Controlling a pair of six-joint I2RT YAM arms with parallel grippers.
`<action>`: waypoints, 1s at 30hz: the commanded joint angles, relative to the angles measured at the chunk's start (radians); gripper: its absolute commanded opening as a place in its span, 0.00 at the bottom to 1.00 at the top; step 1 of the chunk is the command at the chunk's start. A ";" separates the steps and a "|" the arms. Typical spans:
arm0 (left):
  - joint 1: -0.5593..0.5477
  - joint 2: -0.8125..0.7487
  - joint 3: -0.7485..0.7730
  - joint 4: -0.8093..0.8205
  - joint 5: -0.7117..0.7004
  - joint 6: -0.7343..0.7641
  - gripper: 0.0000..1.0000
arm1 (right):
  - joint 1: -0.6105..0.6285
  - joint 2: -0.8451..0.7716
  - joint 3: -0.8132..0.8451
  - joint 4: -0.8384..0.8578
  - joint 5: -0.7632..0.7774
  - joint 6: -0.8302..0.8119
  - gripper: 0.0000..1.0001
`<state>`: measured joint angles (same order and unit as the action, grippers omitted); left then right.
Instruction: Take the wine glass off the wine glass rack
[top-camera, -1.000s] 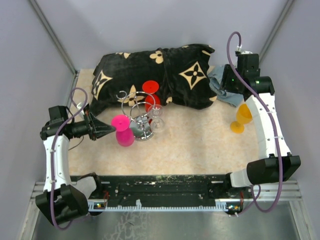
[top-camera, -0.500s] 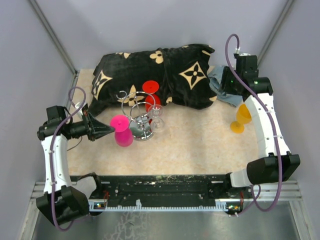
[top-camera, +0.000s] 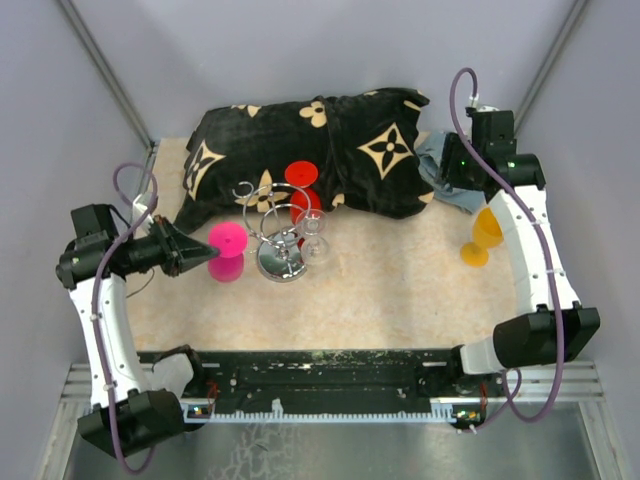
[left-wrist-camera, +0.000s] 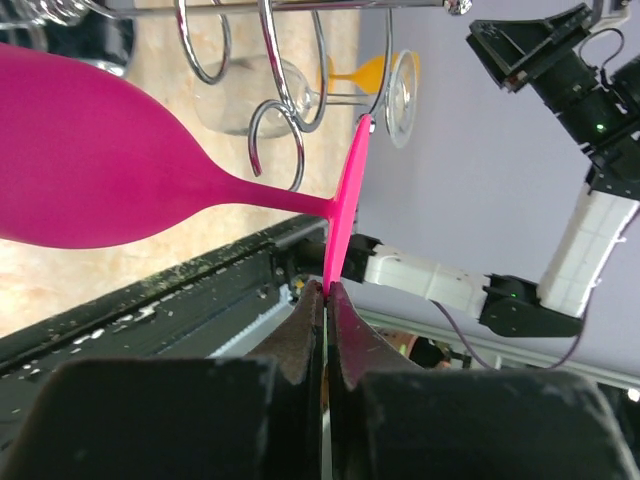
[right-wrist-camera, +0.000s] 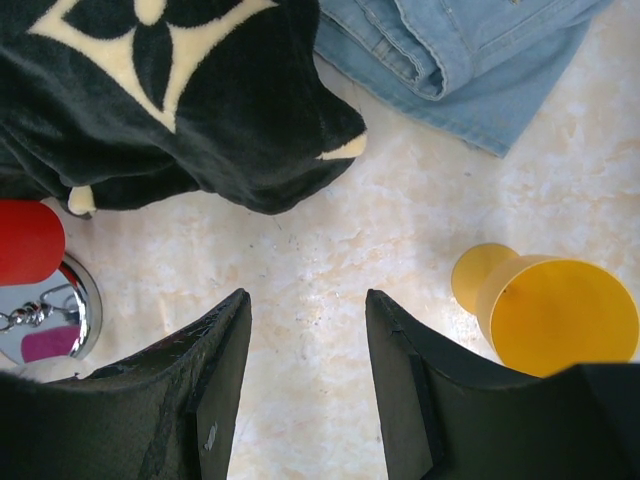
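Observation:
My left gripper (top-camera: 211, 254) is shut on the edge of the pink wine glass's foot (top-camera: 228, 238). The glass hangs foot up and bowl (top-camera: 226, 269) down, just left of the wine glass rack (top-camera: 280, 240). In the left wrist view the fingertips (left-wrist-camera: 318, 292) pinch the thin foot (left-wrist-camera: 346, 215), and the pink bowl (left-wrist-camera: 100, 170) fills the left side. The rack's chrome loops (left-wrist-camera: 283, 100) stand close behind the foot. A red glass (top-camera: 303, 192) and a clear glass (top-camera: 314, 233) hang on the rack. My right gripper (right-wrist-camera: 307, 300) is open above bare table, far right.
A black blanket with cream flowers (top-camera: 310, 150) lies behind the rack, and blue denim cloth (top-camera: 445, 175) beside it. A yellow-orange glass (top-camera: 484, 238) stands upright near the right arm, also the yellow-orange glass (right-wrist-camera: 555, 312) right of the right fingers. Grey walls enclose the table.
My left arm has drawn back to the left with the pink glass, moving it away from the rack's base. The right arm has not moved.

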<state>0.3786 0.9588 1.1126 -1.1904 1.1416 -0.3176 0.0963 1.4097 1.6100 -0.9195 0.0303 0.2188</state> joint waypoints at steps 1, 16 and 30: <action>0.012 -0.002 0.087 -0.014 -0.093 0.053 0.00 | 0.008 0.006 0.021 0.051 -0.013 -0.006 0.50; -0.018 0.248 0.513 0.213 -0.256 0.522 0.00 | 0.008 0.073 0.156 0.056 -0.040 -0.014 0.50; -0.450 0.289 0.524 0.517 -0.488 0.931 0.00 | 0.007 0.126 0.281 0.001 -0.114 -0.036 0.49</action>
<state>-0.0048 1.2659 1.6299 -0.8021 0.7189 0.4244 0.0963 1.5368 1.8229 -0.9234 -0.0536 0.2008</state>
